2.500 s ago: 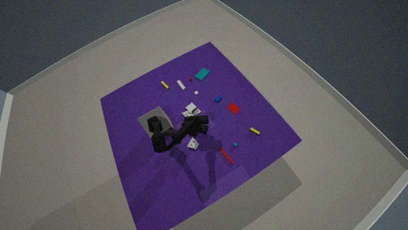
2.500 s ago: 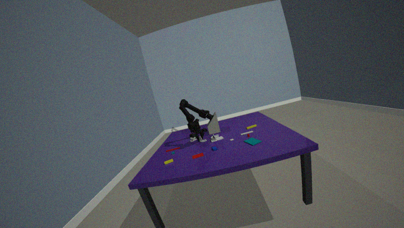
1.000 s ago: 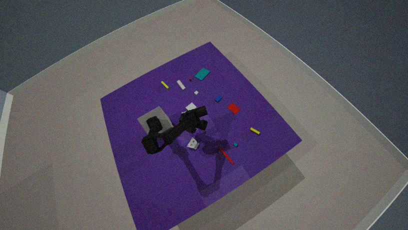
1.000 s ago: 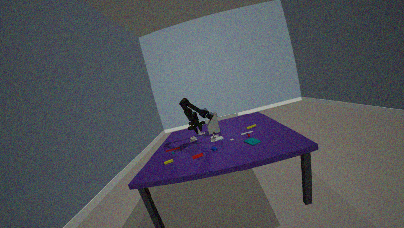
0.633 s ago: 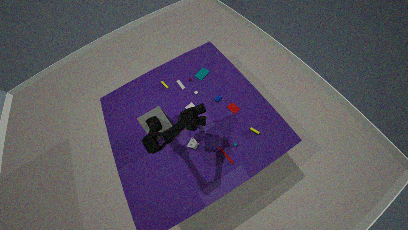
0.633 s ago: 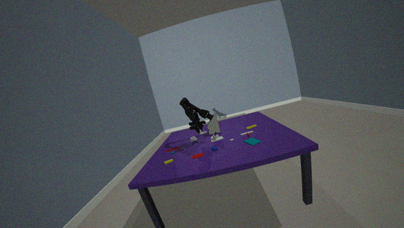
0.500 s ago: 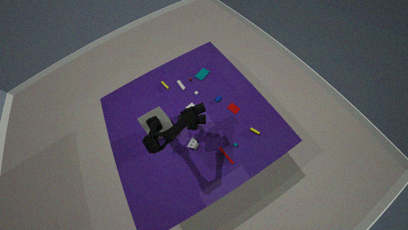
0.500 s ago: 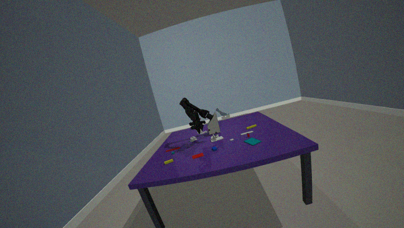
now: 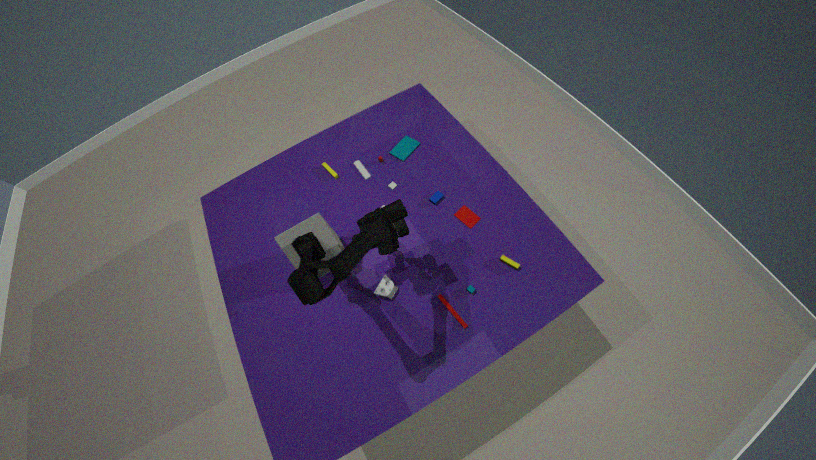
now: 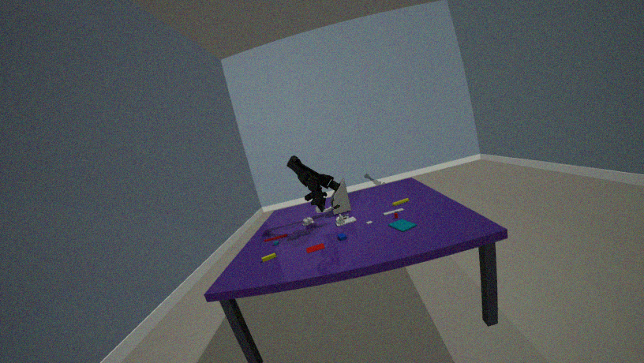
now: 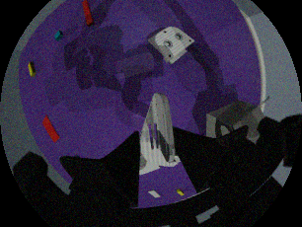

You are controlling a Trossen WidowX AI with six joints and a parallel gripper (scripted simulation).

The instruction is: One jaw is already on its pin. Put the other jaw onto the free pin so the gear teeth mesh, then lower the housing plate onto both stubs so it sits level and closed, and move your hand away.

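My gripper (image 10: 321,209) (image 11: 153,132) is shut on a pale grey-white tapered jaw (image 11: 167,123), held above the table. The housing plate (image 9: 386,287) (image 10: 308,221) (image 11: 172,43), white with two round holes, lies apart from the gripper, at the upper middle of the wrist view. The white base assembly (image 10: 350,220) stands on the table to the right of the gripper in the exterior view; the arm mostly covers it in the top view. Its pins and the jaw on it are too small to tell apart. The held jaw's teeth are not clear.
A grey block (image 9: 318,224) (image 10: 342,198) (image 11: 237,115) stands by the arm's base. On the purple table (image 9: 257,342) (image 10: 442,238) also lie a red bar (image 9: 452,311), a red plate (image 9: 467,216), a blue block (image 9: 436,197), a teal plate (image 9: 405,148) and yellow bars (image 9: 510,261) (image 9: 329,170).
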